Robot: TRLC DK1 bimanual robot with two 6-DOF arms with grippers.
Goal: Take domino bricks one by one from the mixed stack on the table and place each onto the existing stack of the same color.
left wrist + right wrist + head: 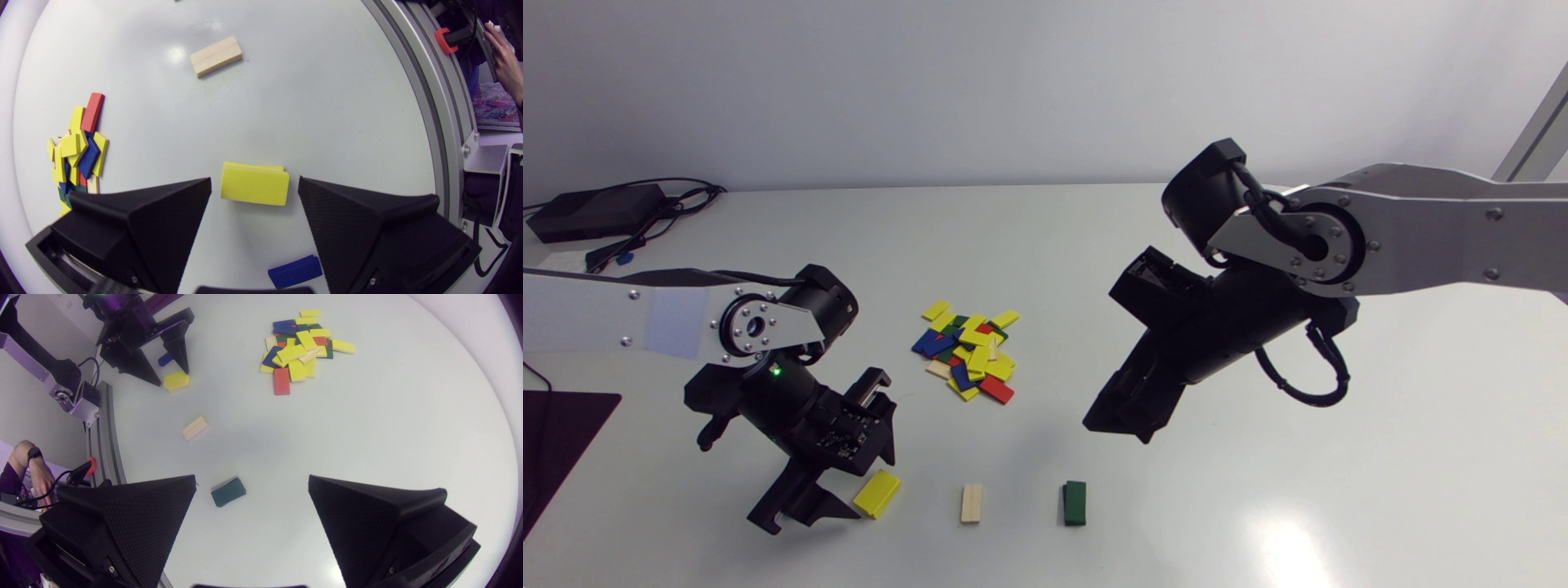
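The left gripper is hanging open, the yellow stack lying untouched between its fingers; the right gripper is hovering open too. Farther off, the mixed pile is waiting: light, stiff, smooth bricks, probably best pinched across the long edges.

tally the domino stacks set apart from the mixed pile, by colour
yellow rectangular domino stack: 1
pale bare-wood rectangular domino stack: 1
dark green rectangular domino stack: 1
blue rectangular domino stack: 1
total: 4
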